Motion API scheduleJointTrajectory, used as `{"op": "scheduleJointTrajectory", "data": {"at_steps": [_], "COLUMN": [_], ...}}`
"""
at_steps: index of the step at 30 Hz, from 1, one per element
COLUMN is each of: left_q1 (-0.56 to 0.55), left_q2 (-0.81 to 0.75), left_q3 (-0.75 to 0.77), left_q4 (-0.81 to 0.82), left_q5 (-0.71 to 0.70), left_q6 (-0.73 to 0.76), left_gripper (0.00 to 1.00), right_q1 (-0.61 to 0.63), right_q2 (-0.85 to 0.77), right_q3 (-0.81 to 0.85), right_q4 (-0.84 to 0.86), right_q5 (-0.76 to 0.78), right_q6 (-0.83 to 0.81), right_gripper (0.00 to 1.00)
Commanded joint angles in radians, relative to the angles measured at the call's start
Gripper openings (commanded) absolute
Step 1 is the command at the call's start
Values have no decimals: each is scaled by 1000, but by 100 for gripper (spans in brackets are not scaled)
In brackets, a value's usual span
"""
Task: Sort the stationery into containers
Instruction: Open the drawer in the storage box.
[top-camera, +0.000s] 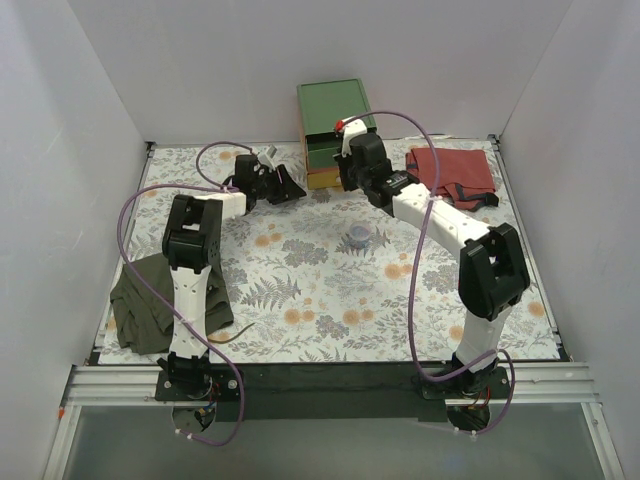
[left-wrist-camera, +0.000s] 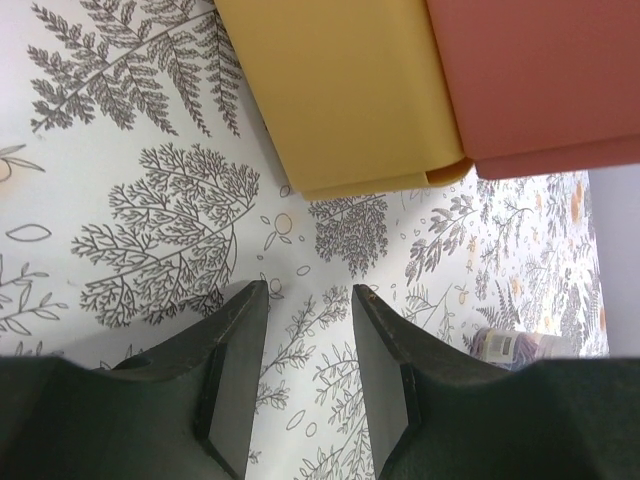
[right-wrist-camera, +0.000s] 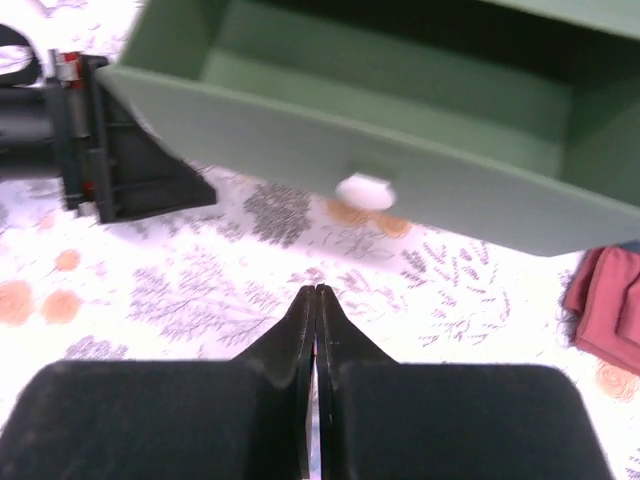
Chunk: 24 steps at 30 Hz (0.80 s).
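We are looking at the small cube-shaped box (top-camera: 335, 105) with green, salmon-red and yellow layers, which is standing at the far edge of the floral table cover (top-camera: 300, 290). Its green top drawer (right-wrist-camera: 400, 70) is sticking out of the box towards the arms. The drawer's long front panel is running across the right wrist view, sloping down to the right, and its small white knob (right-wrist-camera: 365, 190) is facing the right gripper (right-wrist-camera: 316, 292). That gripper is hovering just short of the knob with its two fingers pressed flat together and gripping nothing.

The left gripper (left-wrist-camera: 310, 295) is hanging over the cover just in front of the yellow layer (left-wrist-camera: 350, 90) and beside the salmon-red layer (left-wrist-camera: 540, 80). Its jaws are standing partly apart with only printed ferns between them.

The small clear plastic cup (top-camera: 358, 237) is standing on the cover between the two arms, well apart from the box. Its axis is pointing up.

A folded red cloth (top-camera: 450, 170) is lying to the right of the box, and an olive-green cloth (top-camera: 150, 300) is lying by the left arm
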Motion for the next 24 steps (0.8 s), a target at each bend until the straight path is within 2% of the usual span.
{"op": "scheduleJointTrajectory", "data": {"at_steps": [1, 8, 10, 11, 12, 13, 14, 16, 18, 20, 24], "left_q1": [-14, -31, -42, -45, -51, -51, -51, -51, -51, -51, -51], "left_q2": [-91, -133, -148, -154, -165, -171, -174, -188, -197, -208, -231], "left_q3": [-40, -79, -76, -78, -79, -84, -92, -101, -113, -122, -141], "left_q4": [-7, -19, -51, -60, -66, -71, -74, -79, -82, -93, -120], "left_q5": [-21, -47, -64, -79, -82, -84, -82, -82, -81, -82, -76], "left_q6": [18, 40, 75, 86, 94, 98, 98, 100, 104, 107, 118], "left_gripper": [39, 39, 39, 40, 40, 40, 40, 40, 37, 37, 38], "right_q1": [16, 21, 16, 11, 8, 5, -4, -7, -16, -24, -41], "right_q2": [-85, -113, -113, -111, -111, -108, -107, -99, -81, -64, -1], "right_q3": [-35, -60, -44, -32, -21, 6, 19, 46, 86, 135, 219], "right_q4": [-5, 5, 13, 15, 15, 16, 16, 19, 22, 28, 31], "right_q5": [-23, 2, -14, -30, -66, -92, -111, -110, -93, -85, -120], "right_q6": [7, -16, -40, -43, -74, -88, -95, -100, -100, -118, -163], "right_gripper": [1, 1, 27, 36, 51, 54, 54, 43, 38, 40, 52]}}
